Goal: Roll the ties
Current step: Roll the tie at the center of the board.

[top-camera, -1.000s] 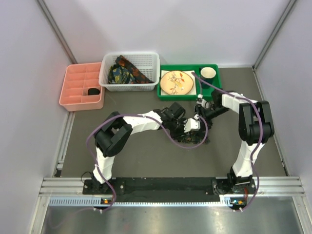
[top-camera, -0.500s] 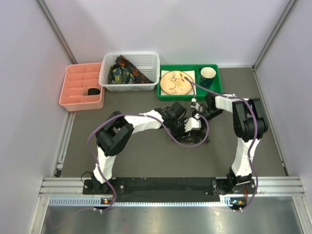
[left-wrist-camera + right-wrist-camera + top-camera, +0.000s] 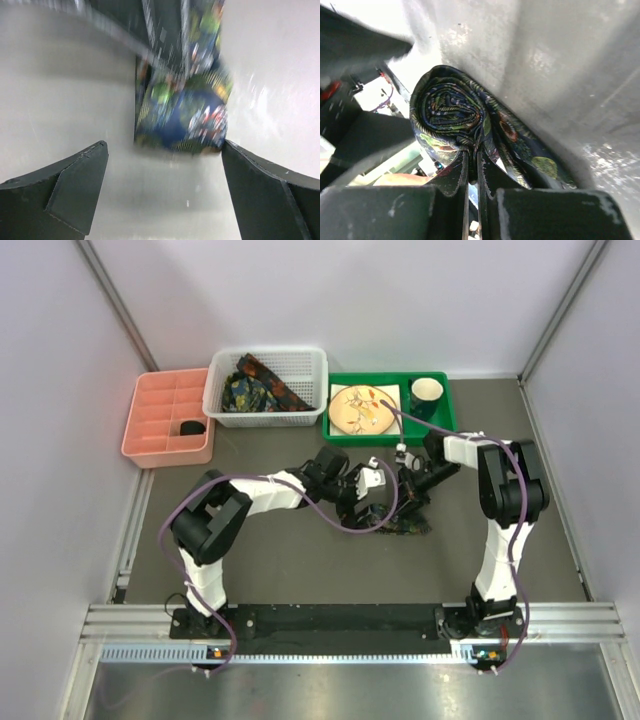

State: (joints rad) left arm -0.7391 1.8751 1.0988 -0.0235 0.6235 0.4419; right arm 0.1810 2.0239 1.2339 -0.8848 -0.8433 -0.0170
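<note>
Paisley tie [image 3: 408, 518] lies mid-tabletop [image 3: 300, 560] from overhead. Its loose tail is flat on the dark grey surface under both wrists, well apart from the white basket [image 3: 222, 405] at the back, where more ties [image 3: 255, 388] wait. A pink divided tray [image 3: 165, 418] sits left of the basket, a green tray [image 3: 448, 420] with a plate [image 3: 360, 408] and cup [image 3: 427, 390] sits right of it, and pale walls close in on three sides. Through the left wrist camera, which is blurred, the left end effector [image 3: 164, 147] stands wide apart with the printed bundle just beyond its fingertips, gripping nothing. Through the right wrist camera, the right end effector [image 3: 472, 157] is pinched together on the fabric at the edge of a tight spiral. My reading is that the roll is under way. I'd hold that pinch firm and the coil square, turning it along the tail while the left arm guides the edges; slack would likely let the spiral telescope on this smooth-looking surface.
</note>
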